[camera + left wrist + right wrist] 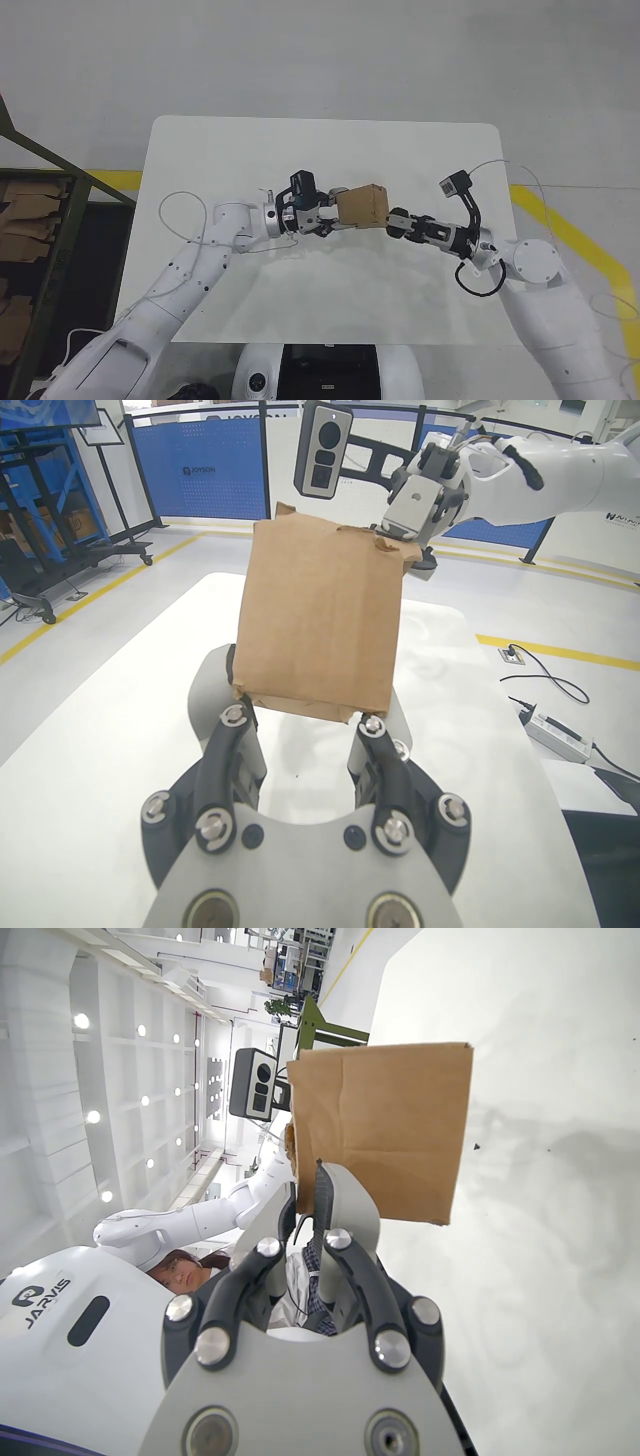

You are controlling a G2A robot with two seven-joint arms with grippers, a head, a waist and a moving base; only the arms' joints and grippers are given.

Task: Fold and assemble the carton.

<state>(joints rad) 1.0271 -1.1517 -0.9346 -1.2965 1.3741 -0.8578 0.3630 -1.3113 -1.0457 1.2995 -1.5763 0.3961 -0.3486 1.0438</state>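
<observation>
A brown carton (pixel 362 205) hangs a little above the middle of the white table (pixel 250 150), held between both arms. My left gripper (pixel 325 215) holds it from the left. In the left wrist view the fingers (pixel 235 720) straddle the carton (pixel 320 615) at its near end, shut on its sides. My right gripper (pixel 396 221) comes in from the right. In the right wrist view it (pixel 305 1193) is shut on one edge of the carton (pixel 390 1128). The left wrist view shows that right gripper (pixel 400 532) at the carton's torn far corner.
A rack with flat cardboard blanks (pixel 30 230) stands off the table's left side. Yellow tape (pixel 560 230) marks the floor to the right. A power adapter with cables (pixel 557 735) lies on the floor beside the table. The table top (pixel 100 750) around the carton is bare.
</observation>
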